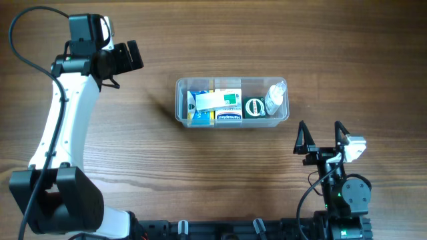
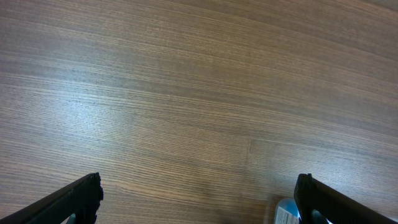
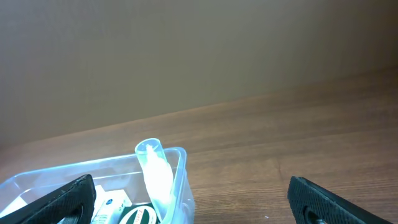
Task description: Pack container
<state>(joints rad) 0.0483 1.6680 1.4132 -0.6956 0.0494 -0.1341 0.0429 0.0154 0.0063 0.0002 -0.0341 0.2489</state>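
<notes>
The container sits flat near the middle of the table, open side up. Its long axis runs crosswise, from the left arm's side toward the right arm's. Inside, a white-and-green box lies slantwise over a blue-labelled box. A green box with a round white logo is beside them, and a clear bottle leans at the right-hand end. The box labels are too small to read.

The right gripper is just short of the container's right end, its jaws spread wide and empty. Its wrist camera shows only that end of the tub, the rest cut off at the frame's edge.

The left gripper hangs well off to the left, its jaws also wide apart with nothing in them. Its camera sees bare wood and a blue-white scrap I cannot identify.
</notes>
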